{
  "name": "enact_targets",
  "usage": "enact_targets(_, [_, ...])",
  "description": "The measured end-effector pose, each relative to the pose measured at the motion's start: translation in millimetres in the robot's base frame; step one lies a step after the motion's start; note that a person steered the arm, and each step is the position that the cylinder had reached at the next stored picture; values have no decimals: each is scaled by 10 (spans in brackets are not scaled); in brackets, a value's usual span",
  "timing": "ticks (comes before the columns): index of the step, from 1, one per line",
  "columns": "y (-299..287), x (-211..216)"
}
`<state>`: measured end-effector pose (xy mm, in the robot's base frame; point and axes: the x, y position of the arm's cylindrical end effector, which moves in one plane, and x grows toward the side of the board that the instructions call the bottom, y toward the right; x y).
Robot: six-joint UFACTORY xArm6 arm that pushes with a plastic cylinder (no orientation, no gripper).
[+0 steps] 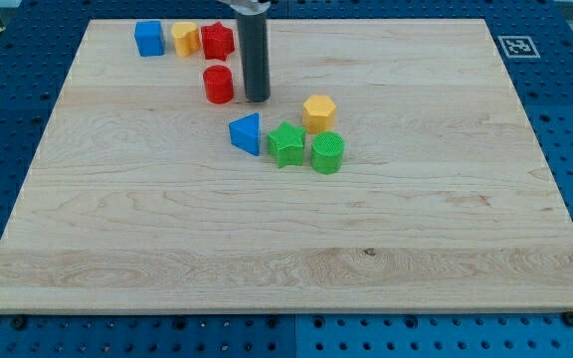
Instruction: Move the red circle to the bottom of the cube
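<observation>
The red circle (218, 85) stands on the wooden board in the upper left part of the view. My tip (257, 99) sits just to the right of it, close beside it; I cannot tell whether they touch. The blue cube (149, 38) is near the view's top left edge of the board, up and to the left of the red circle. A yellow block (185, 39) and a red star-shaped block (217, 41) stand in a row to the cube's right.
A blue triangle (247, 133), a green star (286, 144), a green cylinder (327, 152) and a yellow hexagon (318, 112) cluster below and right of my tip. The board (286, 249) lies on a blue perforated table. A marker tag (514, 45) is at the board's top right.
</observation>
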<state>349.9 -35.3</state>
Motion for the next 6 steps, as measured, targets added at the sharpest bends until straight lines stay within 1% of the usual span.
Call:
enact_targets(1, [-168, 0])
enact_targets(3, [-1297, -126])
enact_targets(6, [-1123, -126])
